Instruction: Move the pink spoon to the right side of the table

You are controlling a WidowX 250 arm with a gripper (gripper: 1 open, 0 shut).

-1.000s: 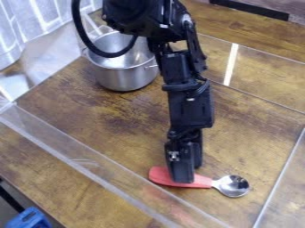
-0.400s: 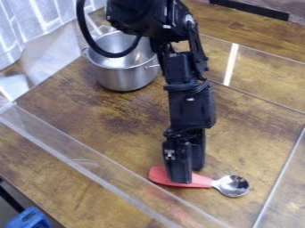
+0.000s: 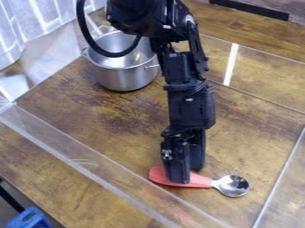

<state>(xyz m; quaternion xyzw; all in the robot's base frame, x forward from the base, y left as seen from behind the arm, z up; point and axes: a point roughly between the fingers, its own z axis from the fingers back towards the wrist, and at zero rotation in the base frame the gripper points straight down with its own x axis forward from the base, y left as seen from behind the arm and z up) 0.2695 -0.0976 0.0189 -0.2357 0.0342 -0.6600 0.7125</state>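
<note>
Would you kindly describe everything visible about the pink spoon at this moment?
The pink spoon lies flat on the dark wooden table, near its front edge beside the clear acrylic wall. It has a flat salmon-pink handle that looks like plastic and a small, shiny, round metal bowl pointing right. The black gripper stands upright directly over the handle, covering its middle; whether the fingers actually clamp it cannot be told from this view. Nothing else touches the spoon.

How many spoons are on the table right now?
1. The pink spoon lies near the front edge of the table, its handle partly under the gripper. Another could be hidden inside the pot.
</note>
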